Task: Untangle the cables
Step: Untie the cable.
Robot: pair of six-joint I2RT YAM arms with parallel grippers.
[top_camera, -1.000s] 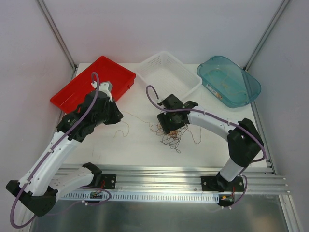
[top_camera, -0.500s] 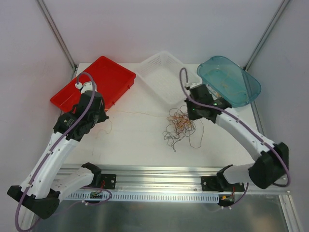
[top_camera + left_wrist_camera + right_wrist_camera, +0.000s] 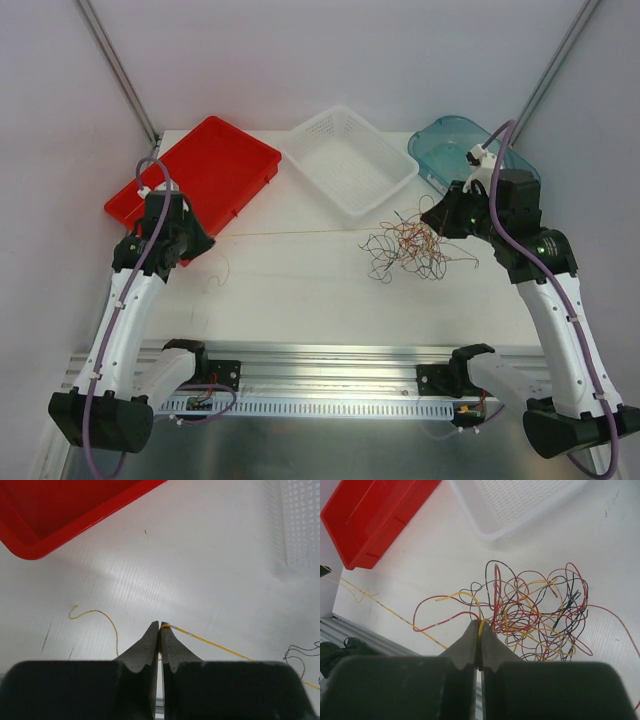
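Table (image 3: pixel 300 290): three bins (image 3: pixel 195 170), one cable tangle (image 3: pixel 415 248)

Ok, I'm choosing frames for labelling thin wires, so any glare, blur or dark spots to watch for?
Top view: even light, yet the taut yellow cable is barely a hairline. Left wrist view: glare patch on the table; the cable at the left gripper is sharp. Right wrist view: the tangle is crisp, the right gripper dark and featureless.
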